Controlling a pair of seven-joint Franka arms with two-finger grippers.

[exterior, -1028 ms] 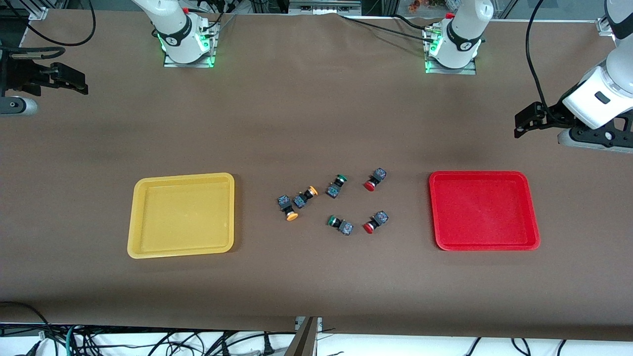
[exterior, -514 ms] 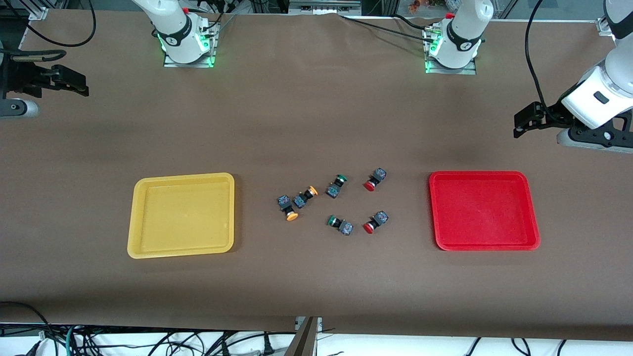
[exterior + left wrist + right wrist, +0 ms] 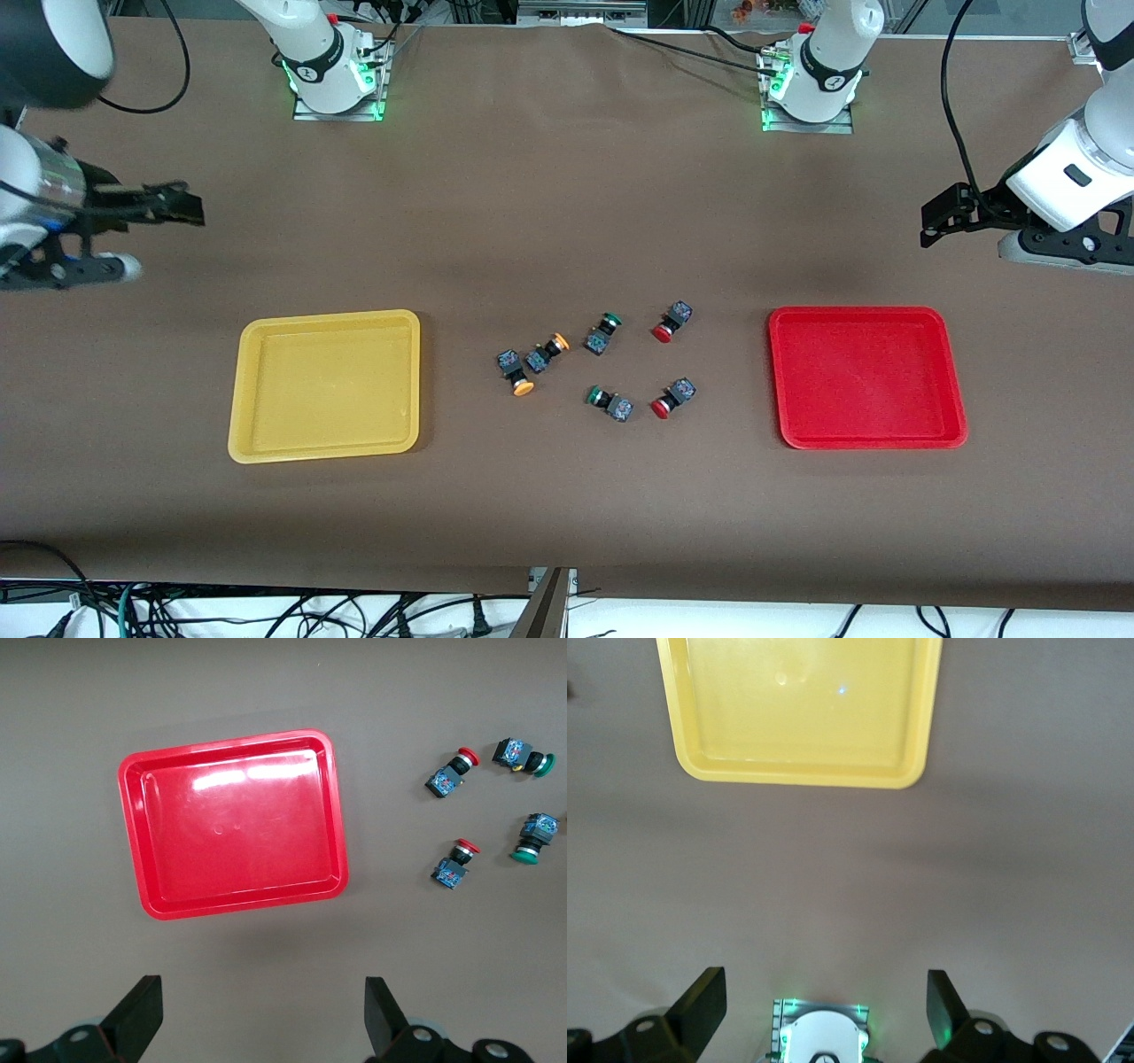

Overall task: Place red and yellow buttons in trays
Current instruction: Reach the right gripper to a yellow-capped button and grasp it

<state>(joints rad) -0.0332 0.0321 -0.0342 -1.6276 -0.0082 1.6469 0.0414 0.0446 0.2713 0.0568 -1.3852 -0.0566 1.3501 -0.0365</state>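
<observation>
My left gripper (image 3: 932,221) hangs released over the worktop (image 3: 567,496) at the left arm's end, above bare surface near the red tray (image 3: 866,378). My right gripper (image 3: 182,208) is spread wide too, over the right arm's end near the yellow tray (image 3: 326,385) (both trays hold nothing). Between the trays lie two red buttons (image 3: 671,321) (image 3: 672,398), two yellow buttons (image 3: 512,371) (image 3: 547,352) and two green buttons (image 3: 603,332) (image 3: 609,402).
</observation>
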